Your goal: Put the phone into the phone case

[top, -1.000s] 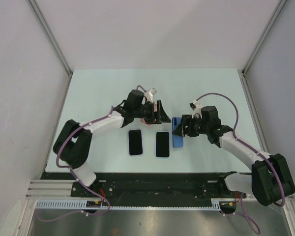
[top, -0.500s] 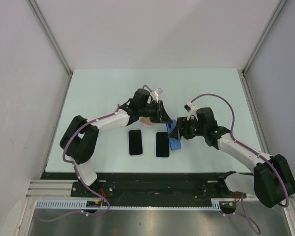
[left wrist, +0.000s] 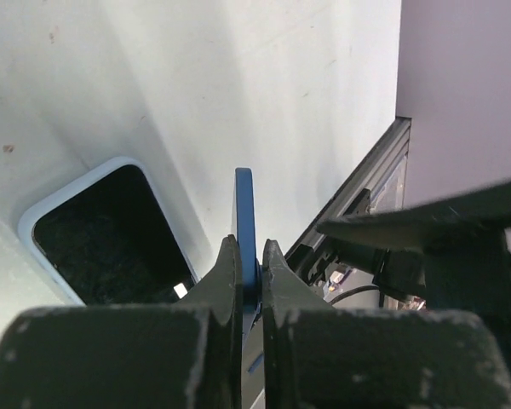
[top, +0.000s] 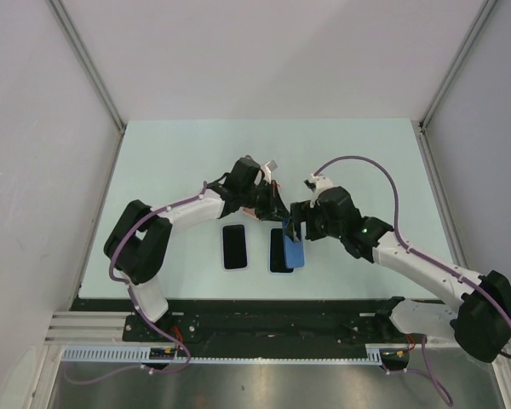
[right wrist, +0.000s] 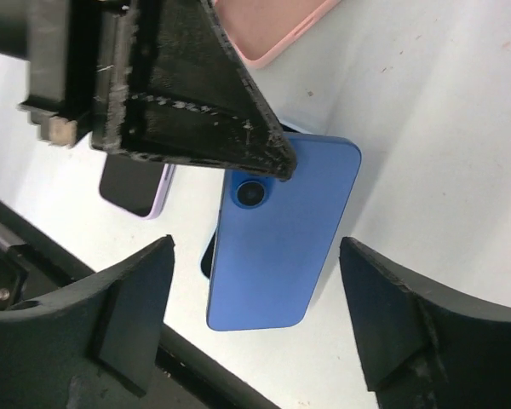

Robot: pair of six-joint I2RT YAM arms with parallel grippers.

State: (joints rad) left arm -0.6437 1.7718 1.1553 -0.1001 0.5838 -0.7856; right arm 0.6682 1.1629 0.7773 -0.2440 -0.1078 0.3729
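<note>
The blue phone (right wrist: 281, 239) hangs tilted, camera side toward the right wrist view, over the light-blue phone case (top: 275, 260) lying on the table. My left gripper (left wrist: 247, 249) is shut on the phone's upper end, its fingers (right wrist: 196, 111) pinching the thin edge (left wrist: 245, 209). The case's dark inside (left wrist: 102, 239) shows just left of the phone's edge. My right gripper (right wrist: 257, 241) is open, one finger on each side of the phone, neither touching it. From above, the left gripper (top: 278, 213) and right gripper (top: 300, 228) meet over the phone (top: 295, 252).
A lilac case (top: 233, 246) with a dark inside lies left of the light-blue one. A pink case (top: 254, 211) lies behind them, under the left wrist. The table's near edge and black rail (top: 264, 311) run close in front.
My left gripper has closed on the phone's upper end. The phone has moved left from the right side to above the light-blue case, and the right gripper's fingers now stand clear of it.
</note>
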